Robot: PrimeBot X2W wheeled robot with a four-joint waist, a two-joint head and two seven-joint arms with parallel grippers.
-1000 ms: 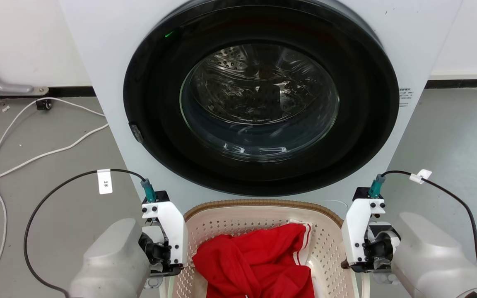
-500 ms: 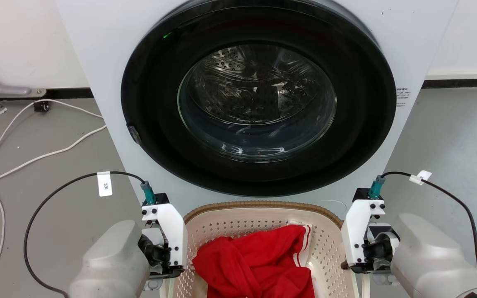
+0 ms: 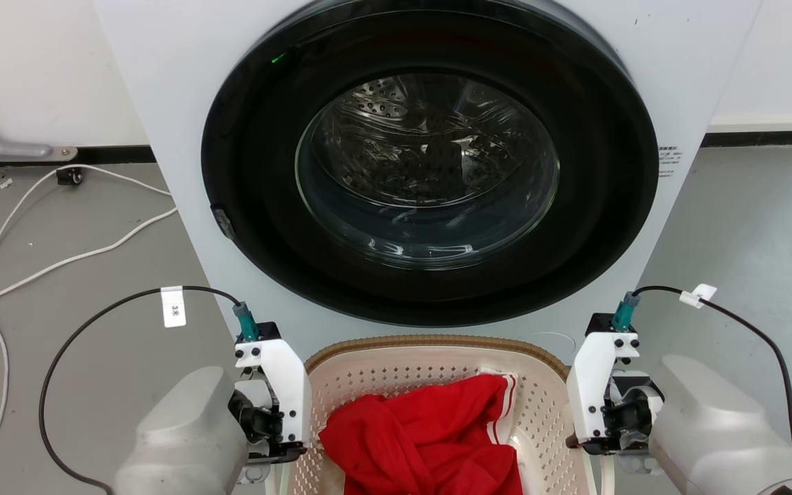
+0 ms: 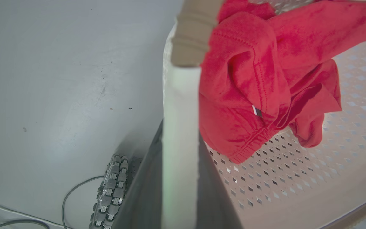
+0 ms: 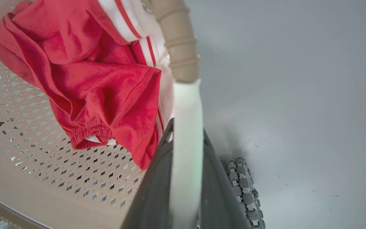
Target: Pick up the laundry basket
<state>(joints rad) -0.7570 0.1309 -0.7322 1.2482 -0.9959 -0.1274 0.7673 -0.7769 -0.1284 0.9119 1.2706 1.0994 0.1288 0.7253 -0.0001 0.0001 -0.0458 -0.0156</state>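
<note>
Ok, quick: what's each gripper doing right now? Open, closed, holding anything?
Left gripper: closed on the left handle of the laundry basket.
Right gripper: closed on its right handle.

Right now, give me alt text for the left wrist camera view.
The left claw grips the laundry basket by its white handle, clamped from both sides. A red garment lies crumpled inside; grey floor shows at left.

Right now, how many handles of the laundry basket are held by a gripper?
2. The left handle is clamped in the left gripper, the right handle in the right gripper.
</note>
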